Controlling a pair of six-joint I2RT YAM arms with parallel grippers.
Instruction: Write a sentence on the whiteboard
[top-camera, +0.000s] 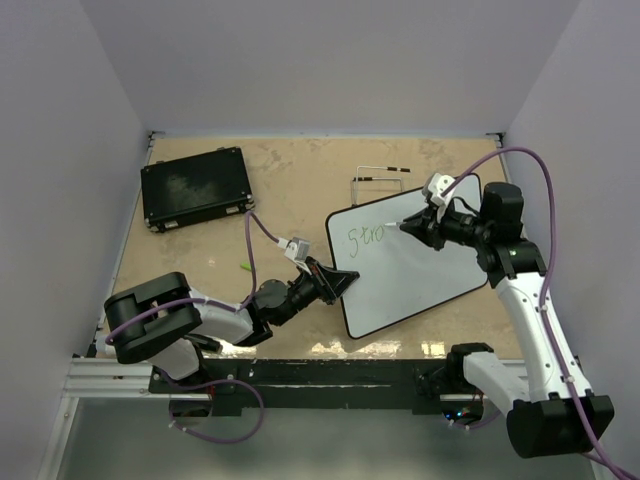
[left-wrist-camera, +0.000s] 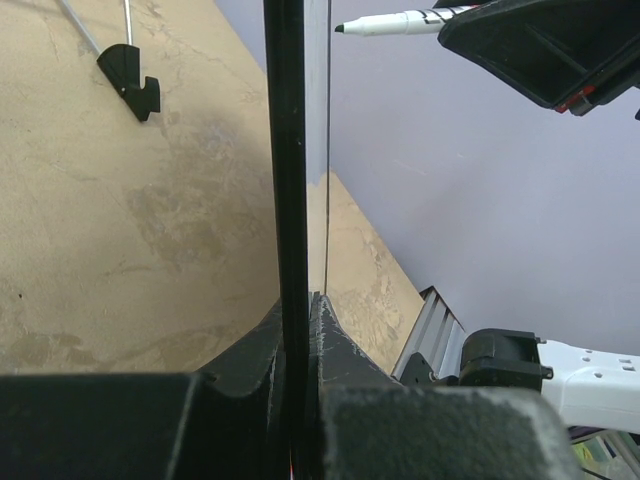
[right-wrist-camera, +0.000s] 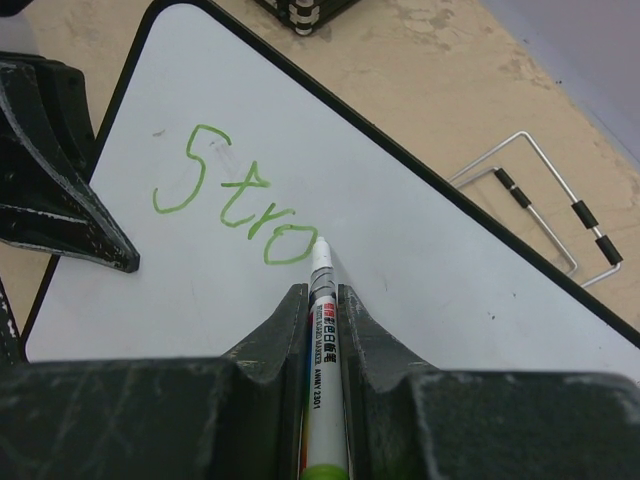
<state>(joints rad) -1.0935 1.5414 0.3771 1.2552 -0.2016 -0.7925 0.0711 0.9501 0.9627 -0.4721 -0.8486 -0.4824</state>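
Whiteboard (top-camera: 420, 280) edge pinched by left pincer (top-camera: 335, 283); right pincer (right-wrist-camera: 322, 292) pinches marker (right-wrist-camera: 323, 350) beside "Stro" (right-wrist-camera: 235, 205).

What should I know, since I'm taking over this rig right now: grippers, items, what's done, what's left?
Left gripper: shut on the whiteboard edge, steadying it.
Right gripper: shut on the marker, tip at the board.
Done: "Stro" in green, near the clamped end of the board.
Left: the rest of the sentence.
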